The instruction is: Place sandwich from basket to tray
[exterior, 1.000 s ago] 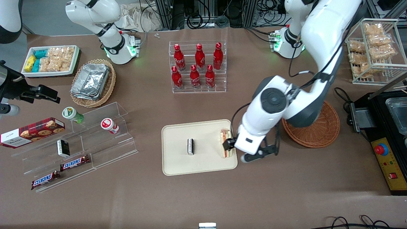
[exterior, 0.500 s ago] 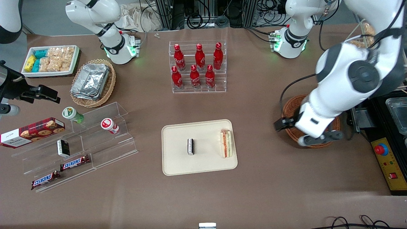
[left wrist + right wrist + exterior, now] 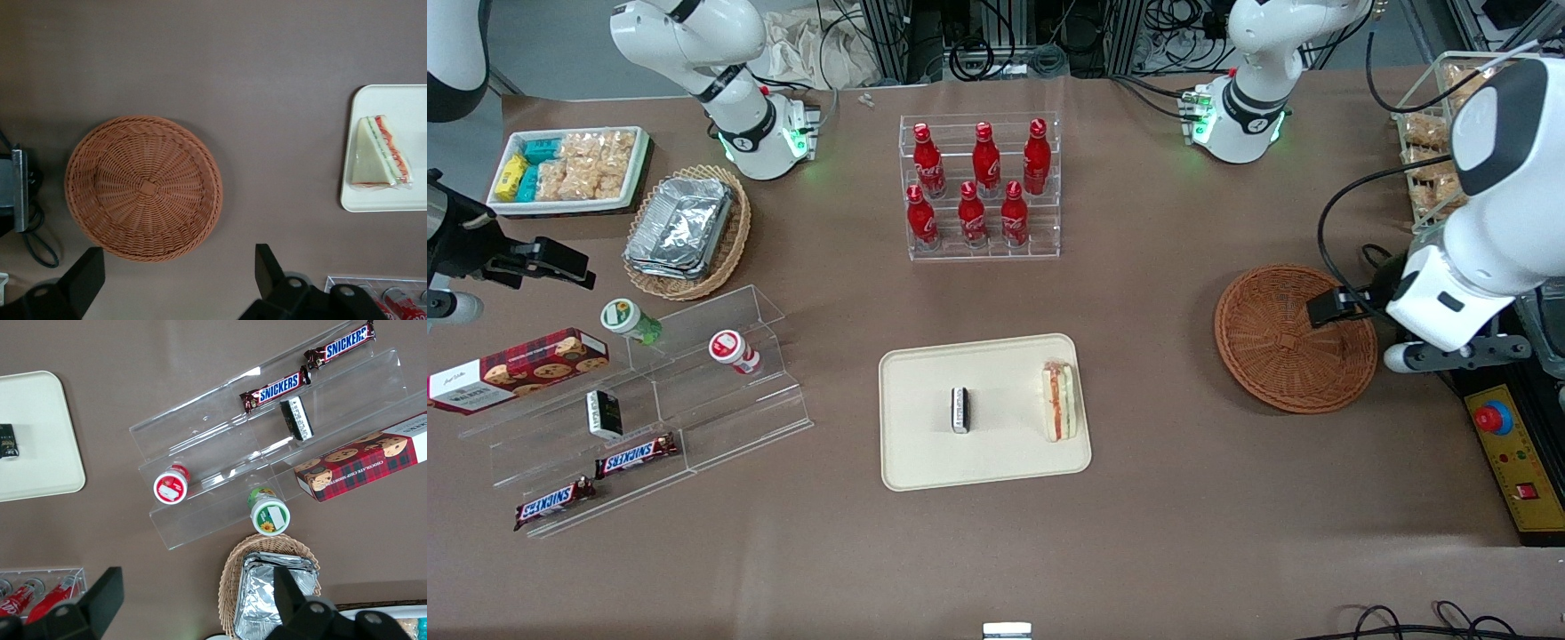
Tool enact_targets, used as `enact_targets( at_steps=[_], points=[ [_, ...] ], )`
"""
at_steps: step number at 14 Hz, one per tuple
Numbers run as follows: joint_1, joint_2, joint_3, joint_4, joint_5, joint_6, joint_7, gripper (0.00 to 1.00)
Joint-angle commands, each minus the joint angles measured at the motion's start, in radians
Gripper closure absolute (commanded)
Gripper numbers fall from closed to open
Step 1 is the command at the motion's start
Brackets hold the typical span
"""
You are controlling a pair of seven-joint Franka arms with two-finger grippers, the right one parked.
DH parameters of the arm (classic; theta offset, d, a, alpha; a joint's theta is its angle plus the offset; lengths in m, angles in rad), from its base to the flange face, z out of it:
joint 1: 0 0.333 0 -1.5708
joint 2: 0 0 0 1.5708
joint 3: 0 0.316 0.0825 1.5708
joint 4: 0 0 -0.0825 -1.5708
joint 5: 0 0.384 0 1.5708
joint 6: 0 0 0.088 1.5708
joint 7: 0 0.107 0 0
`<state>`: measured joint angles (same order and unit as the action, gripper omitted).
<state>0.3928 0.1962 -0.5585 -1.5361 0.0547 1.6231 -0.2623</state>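
On the tray (image 3: pixel 925 444), at the end nearer the working arm, the sandwich (image 3: pixel 1059 402) lies flat on its own with nothing touching it, a small dark packet (image 3: pixel 959 410) beside it. A second ago the pincer (image 3: pixel 1352 307) was right at the sandwich; it has since pulled away over the basket (image 3: pixel 1294 339), which stands bare on the worktop (image 3: pixel 996 551). The placing looks done. The pincer hangs above the basket's rim toward the working arm's end, fingers (image 3: pixel 83 280) spread wide, holding nothing.
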Motion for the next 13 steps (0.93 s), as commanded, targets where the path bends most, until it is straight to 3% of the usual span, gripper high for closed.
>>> enact_targets(
  at_steps=[1, 3, 6, 10, 13],
  points=[
    [0.044, -0.089, 0.018, -0.051, -0.019, -0.031, 0.060, 0.00],
    [0.032, -0.156, 0.058, -0.088, -0.023, -0.035, 0.086, 0.00],
    [-0.226, -0.259, 0.369, -0.182, -0.023, -0.046, 0.222, 0.00],
    [-0.394, -0.293, 0.581, -0.136, -0.023, -0.185, 0.444, 0.00],
    [-0.400, -0.233, 0.560, -0.073, -0.074, -0.198, 0.457, 0.00]
  ],
)
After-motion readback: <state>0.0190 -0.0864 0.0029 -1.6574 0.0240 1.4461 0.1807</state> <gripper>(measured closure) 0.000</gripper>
